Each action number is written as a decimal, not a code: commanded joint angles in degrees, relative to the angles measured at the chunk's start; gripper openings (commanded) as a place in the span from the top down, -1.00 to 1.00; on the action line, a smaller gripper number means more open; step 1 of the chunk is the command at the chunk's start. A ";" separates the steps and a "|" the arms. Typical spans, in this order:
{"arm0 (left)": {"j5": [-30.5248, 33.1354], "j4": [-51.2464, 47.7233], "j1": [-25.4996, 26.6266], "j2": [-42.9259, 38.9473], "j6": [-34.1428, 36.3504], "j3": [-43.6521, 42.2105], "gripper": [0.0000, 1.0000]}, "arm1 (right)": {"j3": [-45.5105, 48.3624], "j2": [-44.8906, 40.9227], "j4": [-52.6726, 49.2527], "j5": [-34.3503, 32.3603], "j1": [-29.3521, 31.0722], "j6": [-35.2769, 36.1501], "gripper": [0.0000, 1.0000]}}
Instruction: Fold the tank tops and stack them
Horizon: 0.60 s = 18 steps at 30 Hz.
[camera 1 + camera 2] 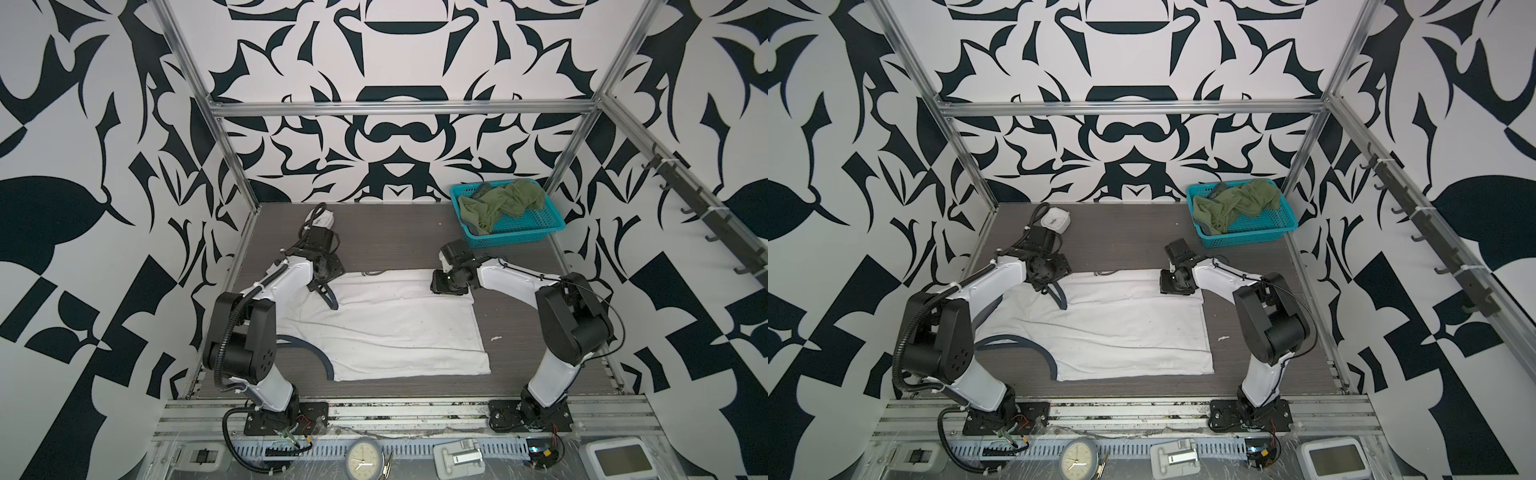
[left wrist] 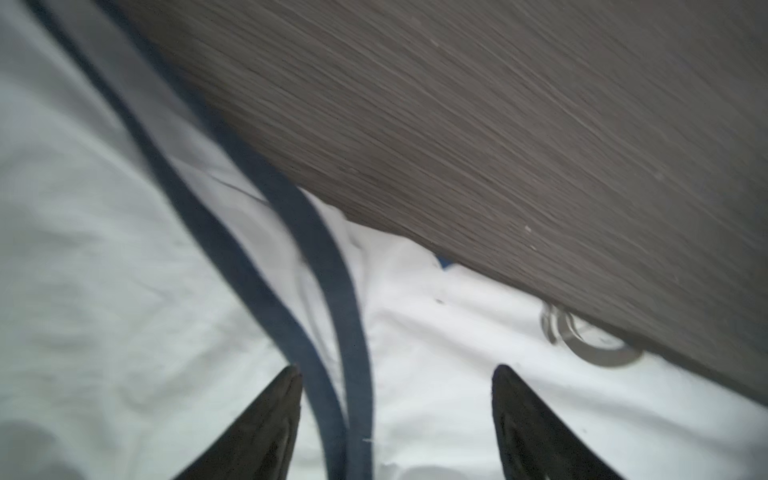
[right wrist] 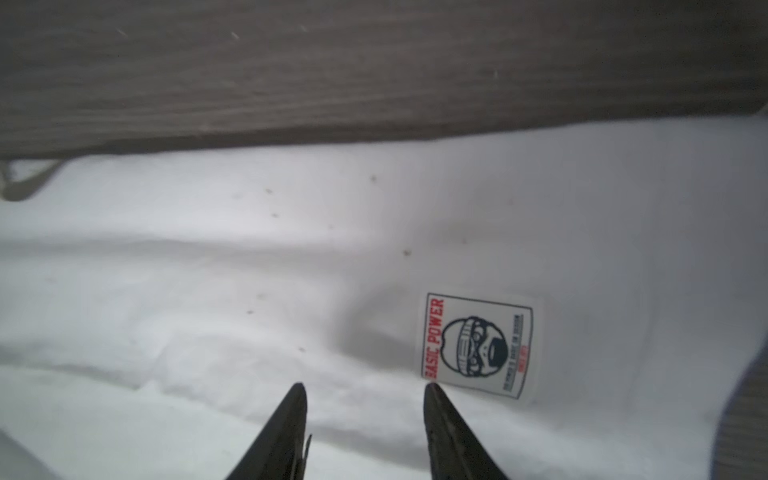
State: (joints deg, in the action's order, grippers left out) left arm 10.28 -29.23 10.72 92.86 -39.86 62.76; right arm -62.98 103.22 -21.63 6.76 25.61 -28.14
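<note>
White cloth covers the middle of the dark grey wood-grain table (image 1: 395, 228): the white tank top with navy trim (image 1: 395, 332) lies spread there. Its far side is folded over onto itself, its hem is toward the table's right edge and its armhole curves are toward the left edge.

The olive green tank top (image 1: 498, 203) lies crumpled in a teal plastic mesh basket (image 1: 519, 235) at the table's far right corner.

The left gripper (image 2: 397, 370) hangs low over the far left part of the white tank top. Its jaws stand apart, and a doubled navy strap (image 2: 316, 257) runs between them, close to one fingertip and clamped by neither.

The right gripper (image 3: 365, 386) is over that top's far right corner. Its jaws are also apart, with the tips just above the cloth beside a small printed label (image 3: 478, 345) reading BASIC POWER.

A small white square clock (image 1: 1054, 218) stands near the table's far left corner.
</note>
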 commanded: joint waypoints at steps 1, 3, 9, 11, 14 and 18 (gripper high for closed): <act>2.48 -4.64 -7.23 -0.73 -0.44 1.64 -0.50 | 0.14 0.66 -0.21 -1.01 -0.93 -0.31 0.04; 1.58 -5.32 -11.24 1.25 -1.58 4.33 -0.49 | 0.56 1.30 0.03 -0.97 -1.60 -0.58 0.05; 2.64 -11.07 -16.86 12.37 -3.56 17.16 -0.50 | 2.01 1.78 0.85 -1.34 -3.09 -0.78 0.06; 4.00 -13.31 -17.14 16.38 -3.15 21.81 -0.51 | 2.53 1.63 1.56 -1.10 -3.19 -0.61 0.07; 5.79 -16.42 -17.27 21.43 -2.57 27.57 -0.50 | 3.01 1.64 2.01 -1.06 -3.43 -0.27 0.07; 6.27 -18.34 -17.66 26.03 -2.68 31.94 -0.47 | 3.43 1.97 2.64 -0.44 -4.02 0.14 0.07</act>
State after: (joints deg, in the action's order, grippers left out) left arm 14.68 -41.45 -6.52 116.66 -42.19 91.61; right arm -61.45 103.85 -18.00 7.68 22.65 -28.36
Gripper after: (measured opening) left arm 0.739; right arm 0.465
